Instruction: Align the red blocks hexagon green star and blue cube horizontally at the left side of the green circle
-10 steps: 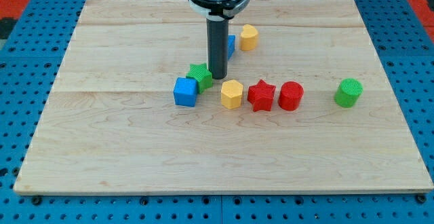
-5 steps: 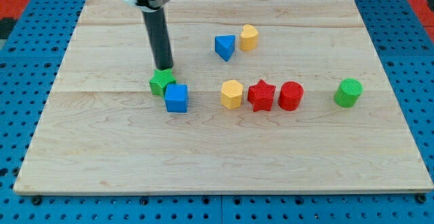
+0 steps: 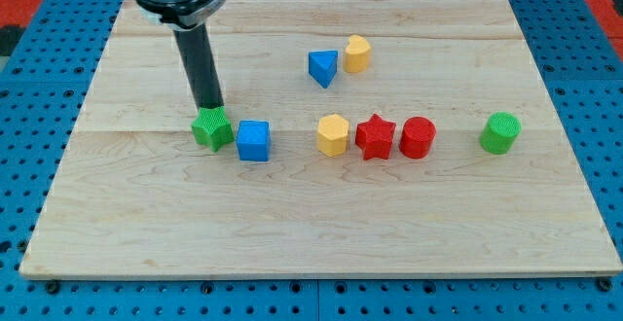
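My tip (image 3: pixel 209 107) grasps nothing (a bare rod), touching the green star (image 3: pixel 211 128) from above. The star looks light, rigid and slippery; push it flat-on, toward the blue cube (image 3: pixel 253 140).

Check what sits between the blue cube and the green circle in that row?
In the camera view, between blue cube and green circle: yellow hexagon, red star, red cylinder, left to right.

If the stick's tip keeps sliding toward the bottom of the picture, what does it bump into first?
Probably the green star. My tip sits just above it in the view, seemingly touching it already. The blue cube lies to its right, off that line.
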